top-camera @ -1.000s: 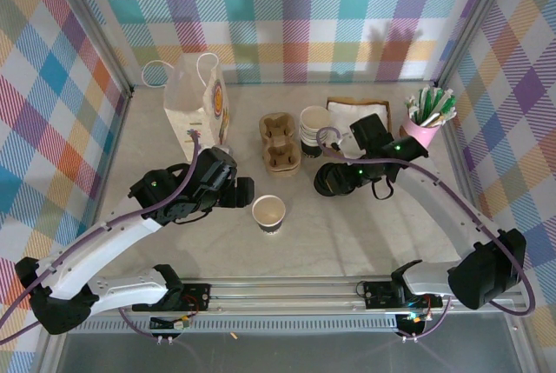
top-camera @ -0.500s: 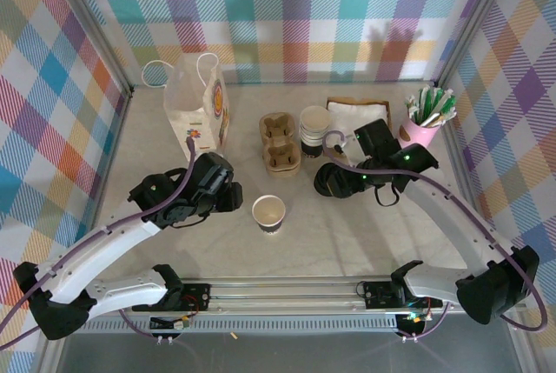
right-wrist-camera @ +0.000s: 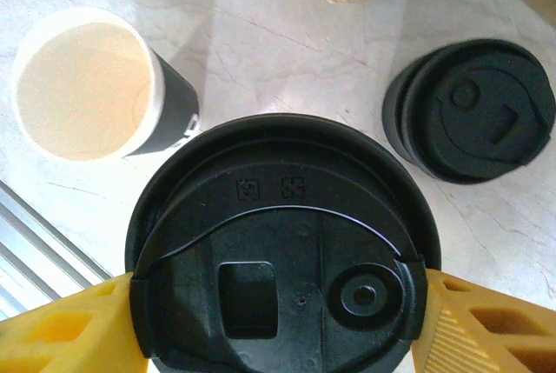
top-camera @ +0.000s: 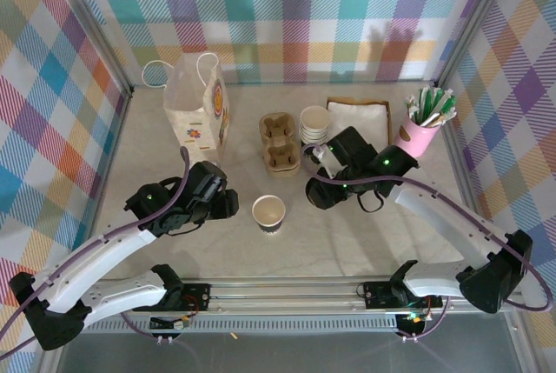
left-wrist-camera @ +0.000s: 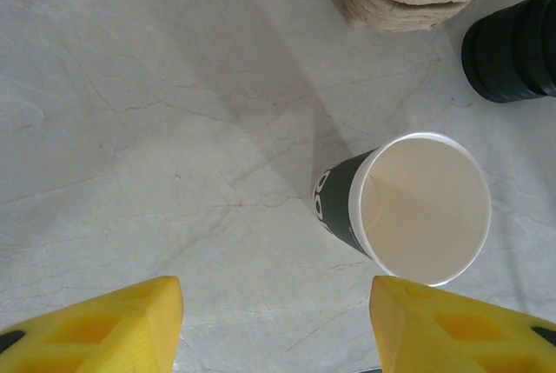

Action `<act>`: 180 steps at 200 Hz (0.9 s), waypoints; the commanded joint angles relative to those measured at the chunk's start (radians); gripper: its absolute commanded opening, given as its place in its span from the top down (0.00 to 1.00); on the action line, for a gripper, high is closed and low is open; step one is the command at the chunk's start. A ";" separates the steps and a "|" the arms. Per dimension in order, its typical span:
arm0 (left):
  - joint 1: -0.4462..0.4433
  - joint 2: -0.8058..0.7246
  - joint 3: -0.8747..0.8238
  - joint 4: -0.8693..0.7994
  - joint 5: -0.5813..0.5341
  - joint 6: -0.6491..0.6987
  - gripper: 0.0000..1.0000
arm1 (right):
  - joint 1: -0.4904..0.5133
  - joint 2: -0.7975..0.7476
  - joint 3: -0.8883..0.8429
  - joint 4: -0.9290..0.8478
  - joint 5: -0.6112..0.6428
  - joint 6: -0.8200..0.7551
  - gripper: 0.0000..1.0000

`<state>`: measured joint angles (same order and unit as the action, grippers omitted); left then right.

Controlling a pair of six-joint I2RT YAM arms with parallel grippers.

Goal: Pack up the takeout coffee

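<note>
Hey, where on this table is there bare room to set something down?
Bare table lies left of the paper bag, and right of the open cup toward the front rail. Crowded at the back: cup carriers, cup stack, napkins, with the lid stack just before them.

Left gripper (top-camera: 229,205): still just left of the open paper cup (top-camera: 268,212).
Right gripper (top-camera: 318,192): now shifted left off the lid stack (right-wrist-camera: 473,112), closer to the cup, a black lid (right-wrist-camera: 278,251) pinched between its fingers.
Napkins (top-camera: 358,115): still partly covered.
</note>
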<state>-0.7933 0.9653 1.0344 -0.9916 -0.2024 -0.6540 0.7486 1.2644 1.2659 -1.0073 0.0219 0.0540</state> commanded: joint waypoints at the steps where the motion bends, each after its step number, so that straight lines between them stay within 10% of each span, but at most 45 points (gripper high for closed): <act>1: 0.013 -0.006 0.022 -0.009 -0.006 0.031 0.41 | 0.046 0.020 0.065 -0.008 0.031 0.039 0.42; 180: 0.020 -0.086 -0.035 -0.052 -0.015 -0.040 0.38 | 0.268 0.233 0.260 -0.037 0.044 0.011 0.41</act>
<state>-0.7826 0.9207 1.0168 -0.9970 -0.1902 -0.6670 1.0004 1.4754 1.4933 -1.0348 0.0639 0.0715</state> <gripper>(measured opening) 0.619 0.673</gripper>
